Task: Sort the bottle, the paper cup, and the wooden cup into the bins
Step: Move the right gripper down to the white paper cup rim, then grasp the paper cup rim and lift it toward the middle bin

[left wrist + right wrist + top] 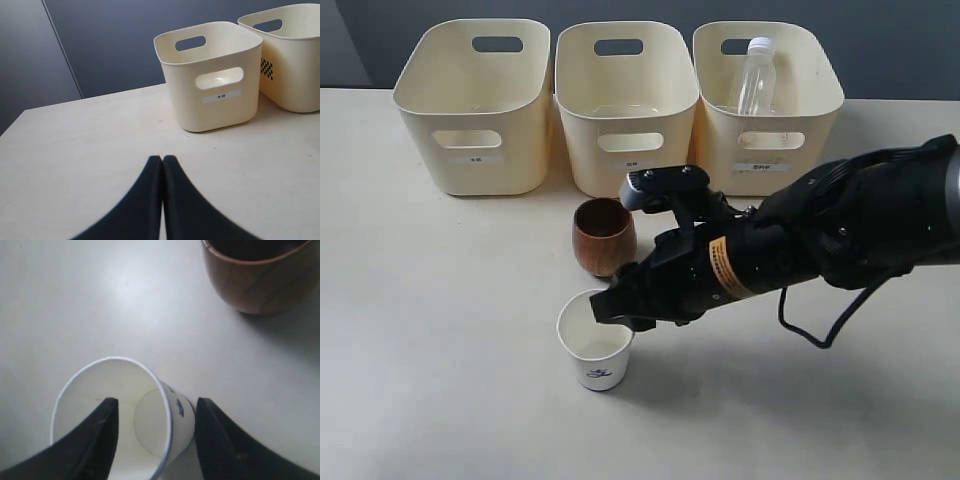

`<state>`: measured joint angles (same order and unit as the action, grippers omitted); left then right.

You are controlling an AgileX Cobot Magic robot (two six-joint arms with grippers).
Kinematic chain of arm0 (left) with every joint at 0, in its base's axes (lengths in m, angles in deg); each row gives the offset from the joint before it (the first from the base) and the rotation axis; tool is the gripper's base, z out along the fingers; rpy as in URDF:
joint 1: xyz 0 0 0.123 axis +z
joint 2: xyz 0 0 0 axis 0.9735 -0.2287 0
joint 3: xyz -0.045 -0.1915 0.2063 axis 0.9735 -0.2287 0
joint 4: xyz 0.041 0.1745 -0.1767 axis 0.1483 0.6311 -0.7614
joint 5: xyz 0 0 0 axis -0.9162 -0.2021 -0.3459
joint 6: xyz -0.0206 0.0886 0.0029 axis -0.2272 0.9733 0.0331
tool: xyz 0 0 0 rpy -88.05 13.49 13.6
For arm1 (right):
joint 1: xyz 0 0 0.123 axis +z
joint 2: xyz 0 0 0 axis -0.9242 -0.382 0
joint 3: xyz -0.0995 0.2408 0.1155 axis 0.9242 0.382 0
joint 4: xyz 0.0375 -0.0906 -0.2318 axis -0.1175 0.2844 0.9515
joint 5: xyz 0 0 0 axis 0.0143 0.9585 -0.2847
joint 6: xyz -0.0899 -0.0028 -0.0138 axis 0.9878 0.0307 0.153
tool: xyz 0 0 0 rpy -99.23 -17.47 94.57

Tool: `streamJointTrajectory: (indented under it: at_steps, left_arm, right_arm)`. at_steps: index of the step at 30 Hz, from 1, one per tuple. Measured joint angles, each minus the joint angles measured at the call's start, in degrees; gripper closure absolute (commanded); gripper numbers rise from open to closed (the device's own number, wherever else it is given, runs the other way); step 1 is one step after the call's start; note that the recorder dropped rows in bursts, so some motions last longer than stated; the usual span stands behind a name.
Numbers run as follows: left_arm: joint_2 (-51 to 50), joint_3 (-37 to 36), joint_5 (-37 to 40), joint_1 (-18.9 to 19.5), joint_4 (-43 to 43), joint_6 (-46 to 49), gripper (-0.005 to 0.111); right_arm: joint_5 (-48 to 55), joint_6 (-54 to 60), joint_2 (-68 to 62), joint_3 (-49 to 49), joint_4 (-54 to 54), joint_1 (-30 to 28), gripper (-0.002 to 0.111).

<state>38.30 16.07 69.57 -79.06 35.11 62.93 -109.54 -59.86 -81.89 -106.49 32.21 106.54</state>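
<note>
The white paper cup [595, 345] [95, 390] stands upright on the table. My right gripper [612, 308] [157, 407] is open and straddles its wall, with one finger [97, 440] inside the cup and the other [225, 440] outside by the blue mark. The brown wooden cup [604, 236] [260, 282] stands just behind it, apart from the gripper. The clear bottle [756, 80] leans inside the right bin [760, 160]. My left gripper [163, 158] is shut on nothing above bare table and does not appear in the exterior view.
Three cream bins line the back: left bin [470, 135] [215, 102], middle bin [627, 140] [300, 75] and the right one. The black right arm [820, 235] reaches across the table from the right, with a cable looping under it.
</note>
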Motion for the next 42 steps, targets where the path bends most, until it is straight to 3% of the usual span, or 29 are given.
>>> streamJointTrajectory:
  at_steps: [20, 24, 28, 42]
  left_arm:
    - [0.00, 0.00, 0.00, 0.00, 0.00, 0.00, 0.107]
    - [0.00, 0.00, 0.00, 0.00, 0.00, 0.00, 0.107]
    - [0.00, 0.00, 0.00, 0.00, 0.00, 0.00, 0.107]
    - [0.00, 0.00, 0.00, 0.00, 0.00, 0.00, 0.107]
  right_arm:
    - [-2.26, -0.38, -3.87, 0.00, 0.00, 0.10, 0.063]
    - [-2.26, -0.38, -4.73, 0.08, 0.00, 0.10, 0.078]
    - [-2.26, -0.38, -4.73, 0.08, 0.00, 0.10, 0.107]
    - [-1.86, -0.27, 0.56, -2.59, 0.00, 0.10, 0.108]
